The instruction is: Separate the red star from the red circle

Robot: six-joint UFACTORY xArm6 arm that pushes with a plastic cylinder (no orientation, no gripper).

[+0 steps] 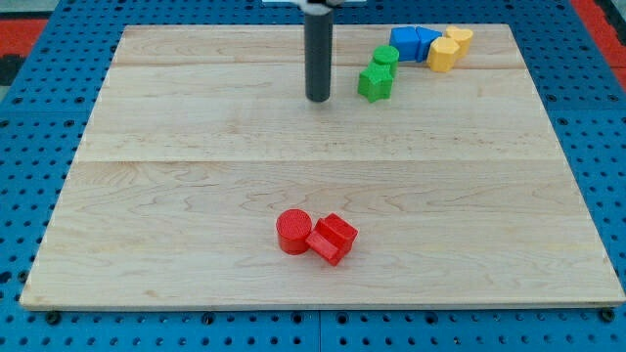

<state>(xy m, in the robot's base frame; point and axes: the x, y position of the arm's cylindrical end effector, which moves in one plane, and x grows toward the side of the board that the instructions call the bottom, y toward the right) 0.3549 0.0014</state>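
No brand, label or written word can be read on anything here. The counter is a board of pale wood with a fine grain, made of long planks whose joints run from the view's left to the view's right, and it lies on a blue perforated base with regular rows of small holes; a bit of red surface shows at the view's top corners. The arm has no jaws at all, so there is nothing to open or close: it ends in a straight dark rod, smooth and round, and my tip stands on the wood in the upper middle of the board. The blocks look like matte plastic with clean edges. The red circle, a short cylinder, sits in the lower middle of the board, and the red star is touching it on the view's right side; its shape is angular with short points. Both are well apart from my tip, far toward the view's bottom. Just to the view's right of my tip is a green star, with a green cylinder touching it above. Further to the right, near the top edge, a blue block and a second blue block stand side by side, their exact shapes are unclear, and next to them are a yellow block and a yellow heart, all packed closely
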